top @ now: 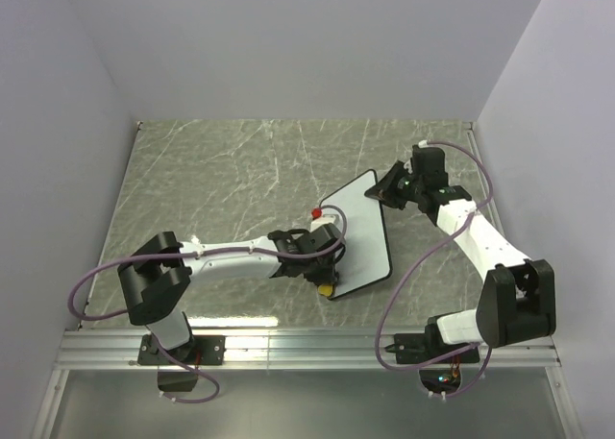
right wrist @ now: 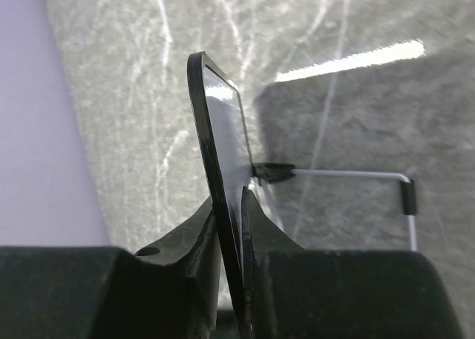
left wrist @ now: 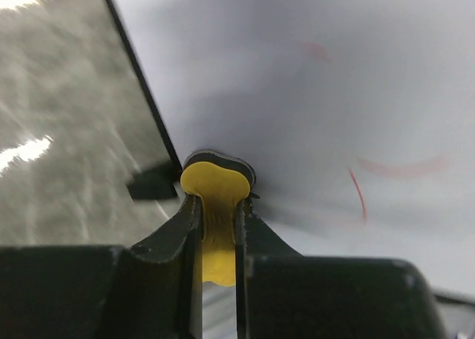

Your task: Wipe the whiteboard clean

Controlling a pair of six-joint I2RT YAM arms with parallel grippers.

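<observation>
The whiteboard (top: 363,232) lies tilted at the table's middle right. My right gripper (top: 385,191) is shut on its far right edge; in the right wrist view the board (right wrist: 225,120) stands edge-on between the fingers of my gripper (right wrist: 228,194). My left gripper (top: 325,276) is shut on the small yellow eraser (top: 328,290) at the board's near left corner. In the left wrist view the eraser (left wrist: 215,187) is squeezed in my gripper (left wrist: 219,198) and presses on the board (left wrist: 334,94) beside its black rim. Thin red strokes (left wrist: 360,194) and faint red smears show to the right.
A small red object (top: 317,211) sits by the board's left edge. A white wire leg (right wrist: 349,173) with a black tip sticks out behind the board. Grey marbled table (top: 221,180) with walls on three sides; a metal rail (top: 307,343) runs along the near edge.
</observation>
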